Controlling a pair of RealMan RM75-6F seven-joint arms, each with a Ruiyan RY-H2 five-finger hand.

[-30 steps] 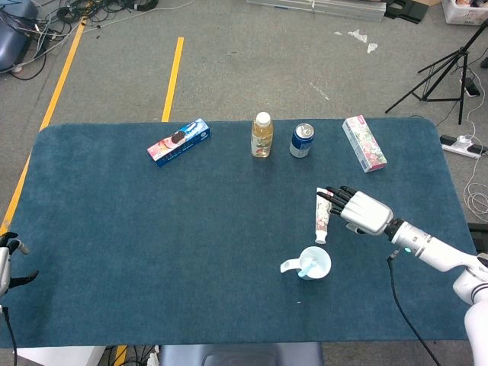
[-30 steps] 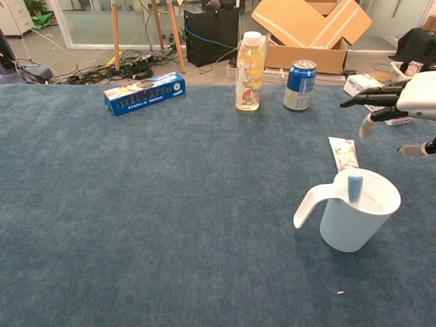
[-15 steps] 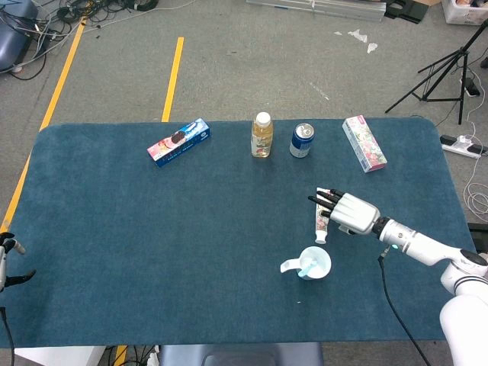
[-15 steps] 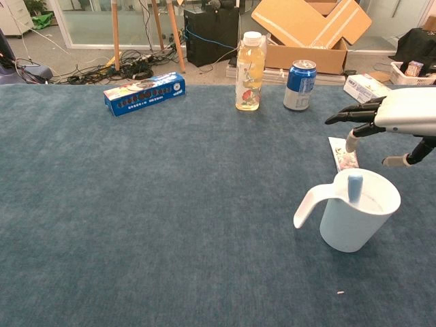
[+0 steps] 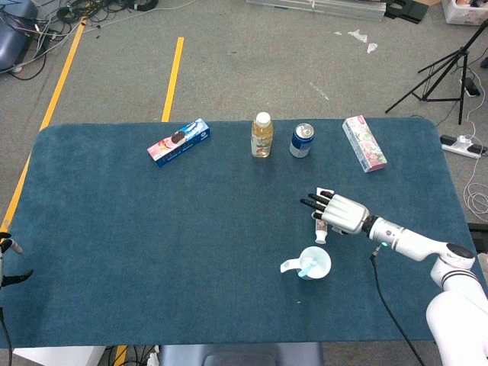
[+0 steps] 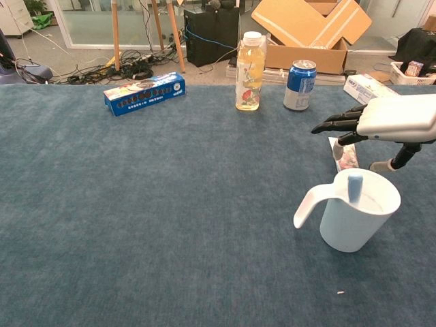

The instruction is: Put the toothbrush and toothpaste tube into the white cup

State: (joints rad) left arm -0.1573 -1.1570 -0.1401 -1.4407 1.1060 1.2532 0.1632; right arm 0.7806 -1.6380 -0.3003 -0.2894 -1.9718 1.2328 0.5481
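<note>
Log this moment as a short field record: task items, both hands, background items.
toothbrush: standing in the white cup
toothpaste tube: flat on the table, behind the cup
right hand: over the tube, fingers spread, holding nothing
left hand: at the table's left edge, only partly seen
background: cookie box, bottle, can, tissue pack

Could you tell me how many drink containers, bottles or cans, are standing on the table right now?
2. A juice bottle stands at the far edge of the table, near the middle, and a blue can stands just to its right, apart from it. None seems hidden.
</note>
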